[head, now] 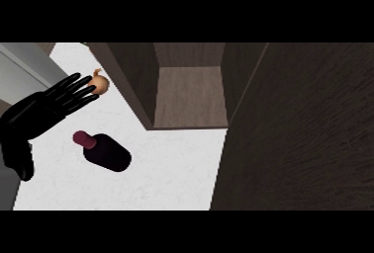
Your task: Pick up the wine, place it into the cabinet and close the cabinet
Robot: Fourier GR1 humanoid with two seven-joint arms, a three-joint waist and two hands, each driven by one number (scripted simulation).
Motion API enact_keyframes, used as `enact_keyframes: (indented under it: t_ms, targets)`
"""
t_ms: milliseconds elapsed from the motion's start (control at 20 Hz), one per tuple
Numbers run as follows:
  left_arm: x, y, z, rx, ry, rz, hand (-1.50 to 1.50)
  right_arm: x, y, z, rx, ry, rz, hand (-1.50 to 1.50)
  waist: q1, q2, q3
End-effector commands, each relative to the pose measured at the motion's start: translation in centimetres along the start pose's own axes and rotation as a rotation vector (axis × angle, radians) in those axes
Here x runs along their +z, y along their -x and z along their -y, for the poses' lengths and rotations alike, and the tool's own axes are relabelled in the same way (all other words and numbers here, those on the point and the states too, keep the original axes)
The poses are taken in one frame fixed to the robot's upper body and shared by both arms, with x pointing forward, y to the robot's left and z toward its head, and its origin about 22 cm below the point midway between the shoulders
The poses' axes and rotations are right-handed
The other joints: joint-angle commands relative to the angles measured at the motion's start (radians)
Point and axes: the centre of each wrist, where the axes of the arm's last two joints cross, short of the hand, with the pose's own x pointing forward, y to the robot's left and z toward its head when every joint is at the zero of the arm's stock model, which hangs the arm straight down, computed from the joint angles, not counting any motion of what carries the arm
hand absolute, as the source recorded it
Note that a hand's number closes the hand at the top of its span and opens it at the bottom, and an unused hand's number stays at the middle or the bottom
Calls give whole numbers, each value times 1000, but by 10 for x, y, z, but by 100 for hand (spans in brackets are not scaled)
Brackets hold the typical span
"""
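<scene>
A dark wine bottle [107, 153] with a maroon cap stands on the white counter [168, 173], seen from above, left of centre. My left hand [38, 117] shows at the left edge, open with straight fingers pointing up and right, apart from the bottle and a little above-left of it. The wooden cabinet [189, 97] stands open behind the bottle, its shelf bare. Its open door [303, 138] fills the right side of the view. My right hand does not show.
A small onion [100, 84] lies on the counter next to my left fingertips, left of the cabinet's side wall [131, 79]. A grey surface [22, 69] borders the counter at the far left.
</scene>
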Motion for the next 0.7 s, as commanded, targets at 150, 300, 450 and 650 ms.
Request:
enact_keyframes:
  t_ms: [150,300,450,650]
  targets:
    - [35,29,-15,-17,-14,-44,-150,28,-31,1,31,34,98,-150,-1,1,-1]
    - [24,44,-12,-12,-30,-30,-150,33,-38,5,38,33,120,-150,-8,1,-1]
    - [26,47,-18,-13,-8,-70,-150,36,-31,2,41,30,109,-150,-10,1,0]
    - [29,62,-21,-6,-15,-101,-150,23,-18,-10,40,14,101,-150,-15,5,-2]
